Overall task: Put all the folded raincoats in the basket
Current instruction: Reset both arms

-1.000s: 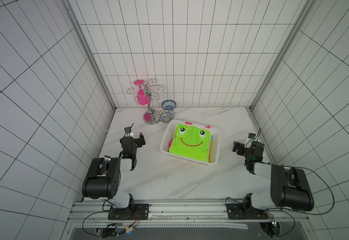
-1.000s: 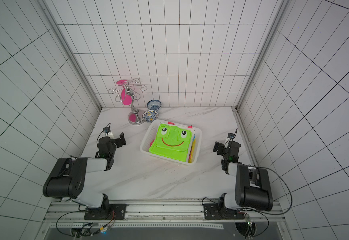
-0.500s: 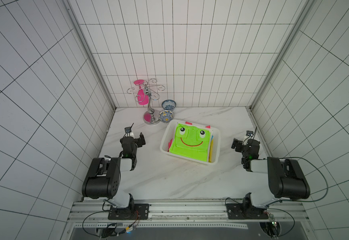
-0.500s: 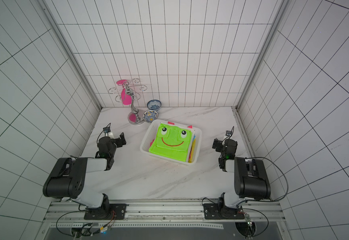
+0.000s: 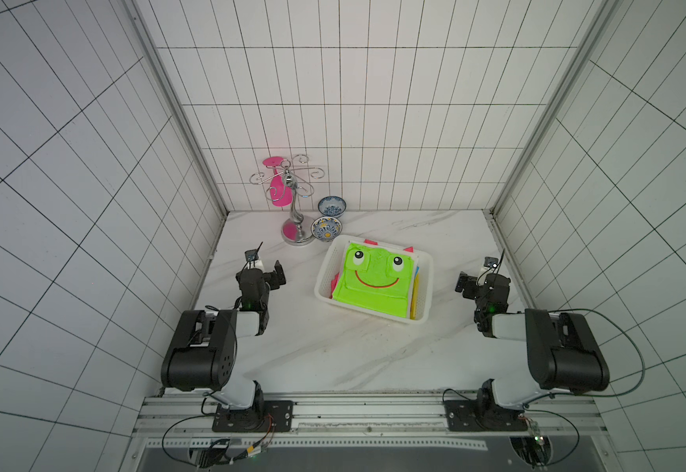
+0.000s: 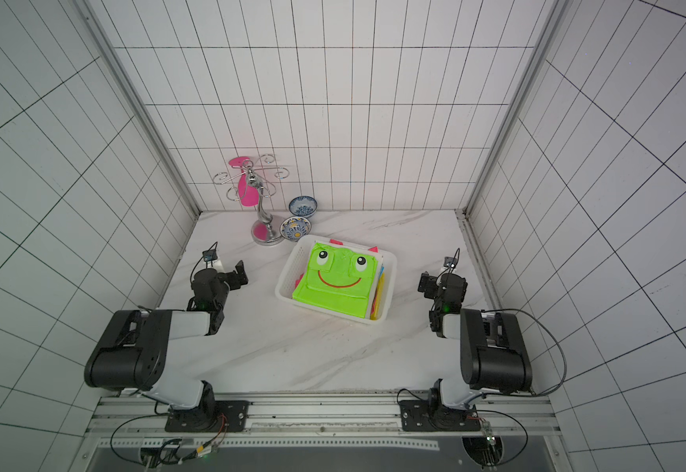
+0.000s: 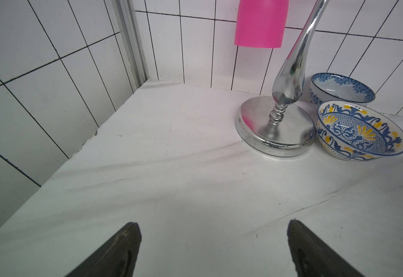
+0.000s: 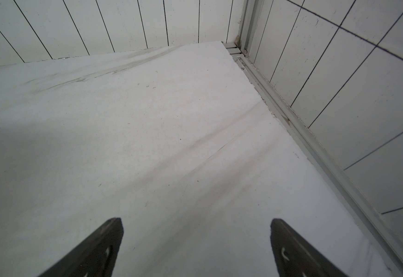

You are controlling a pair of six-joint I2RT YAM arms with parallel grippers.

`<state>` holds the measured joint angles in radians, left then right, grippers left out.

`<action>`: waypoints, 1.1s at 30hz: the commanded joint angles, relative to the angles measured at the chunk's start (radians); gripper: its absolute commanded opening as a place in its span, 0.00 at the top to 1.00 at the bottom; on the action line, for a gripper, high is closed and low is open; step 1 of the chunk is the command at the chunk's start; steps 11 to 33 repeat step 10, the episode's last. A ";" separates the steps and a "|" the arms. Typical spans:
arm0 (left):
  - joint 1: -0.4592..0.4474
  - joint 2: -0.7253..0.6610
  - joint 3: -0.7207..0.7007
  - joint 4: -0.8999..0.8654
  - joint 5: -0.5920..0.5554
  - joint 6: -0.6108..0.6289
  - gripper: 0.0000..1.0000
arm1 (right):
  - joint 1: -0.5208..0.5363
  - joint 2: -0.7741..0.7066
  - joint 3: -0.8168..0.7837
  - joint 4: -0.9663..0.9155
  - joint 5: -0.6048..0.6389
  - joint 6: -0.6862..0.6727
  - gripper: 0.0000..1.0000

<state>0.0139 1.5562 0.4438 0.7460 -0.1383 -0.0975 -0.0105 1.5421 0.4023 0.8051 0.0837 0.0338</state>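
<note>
Because the folded raincoat (image 5: 370, 288) lay inside the basket (image 5: 426, 265) in both top views, between the left gripper (image 5: 268, 273) and right gripper (image 5: 472, 282) and well apart from each, only parking clear of its rim seemed left. Both arms sat folded low. The left wrist view showed jaws spread wide, empty; the right wrist view showed likewise.

Two matching arms on show. The left arm (image 5: 210, 347) has chunky black joint housings with glossy white links between them, and a small green light near the wrist. The right arm (image 5: 558, 351) has the same black-and-white build, plus a thin black cable (image 5: 635, 367) looping off its shoulder. Each is bolted to a black base plate (image 5: 251, 417). The left tool (image 7: 213, 226) and right tool (image 8: 197, 223) carry dark, matte, tapered fingers (image 7: 121, 251).
</note>
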 commanded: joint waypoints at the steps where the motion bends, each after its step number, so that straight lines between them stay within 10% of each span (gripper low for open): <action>1: -0.003 0.008 0.007 0.024 0.001 0.001 0.02 | 0.004 0.002 0.032 0.008 -0.001 -0.003 0.01; 33: 0.000 0.007 0.008 0.024 0.000 0.002 0.02 | -0.003 -0.006 0.028 0.003 -0.016 -0.003 0.01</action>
